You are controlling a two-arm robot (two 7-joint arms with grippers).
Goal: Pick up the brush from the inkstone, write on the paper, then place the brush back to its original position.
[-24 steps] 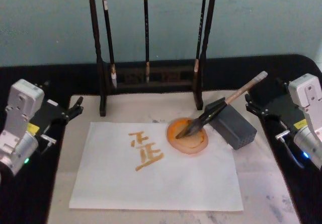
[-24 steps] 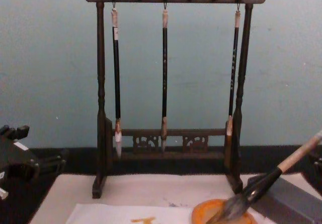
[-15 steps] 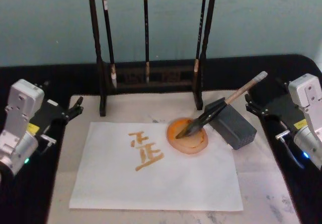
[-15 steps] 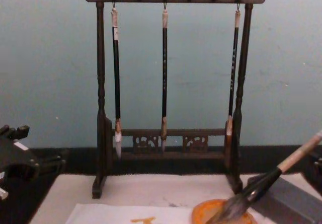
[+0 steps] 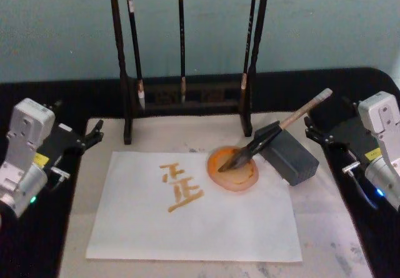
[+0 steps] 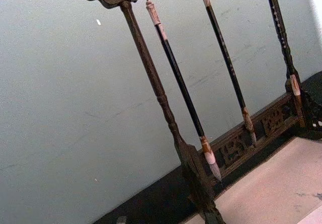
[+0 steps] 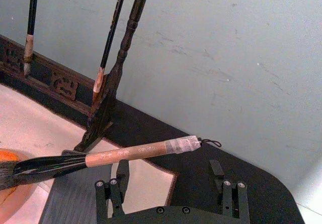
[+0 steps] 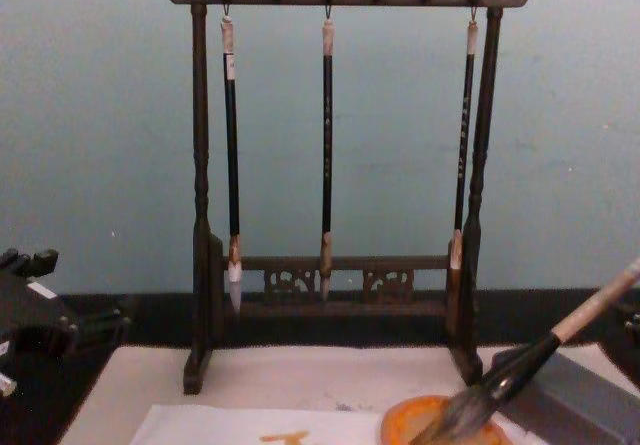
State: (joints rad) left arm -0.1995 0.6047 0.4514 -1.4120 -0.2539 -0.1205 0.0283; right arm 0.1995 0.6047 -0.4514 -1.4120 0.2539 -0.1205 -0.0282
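Leftmost, the left gripper [image 5: 78, 128] hangs over the dark table beside the cream mat [image 5: 325, 228], its fingers spread and holding nothing, well apart from the brush. Next comes the paper [image 5: 187, 228], flat on the mat with orange strokes [image 5: 181, 187] on its left-centre part and bare white room below and to the right of them. On the paper's far edge, right of centre, sits the orange inkstone [image 5: 222, 177]. The brush [image 5: 277, 130] lies with its fat bristle head in that dish, its black shaft propped on a grey block [image 5: 294, 162], and its tan handle rising up and to the right.

So the long axis runs crosswise in front of the right gripper [image 5: 328, 125], which is plainly the nearer one. Its wrist view shows its fingers [image 7: 113, 186] wide apart and empty, with the handle lying crosswise just ahead of them. Behind, the brush rack [image 5: 187, 94] and its right post stand close to the handle's far side, so I judge the freest approach is from the right, and any lift should stay clear of that post.
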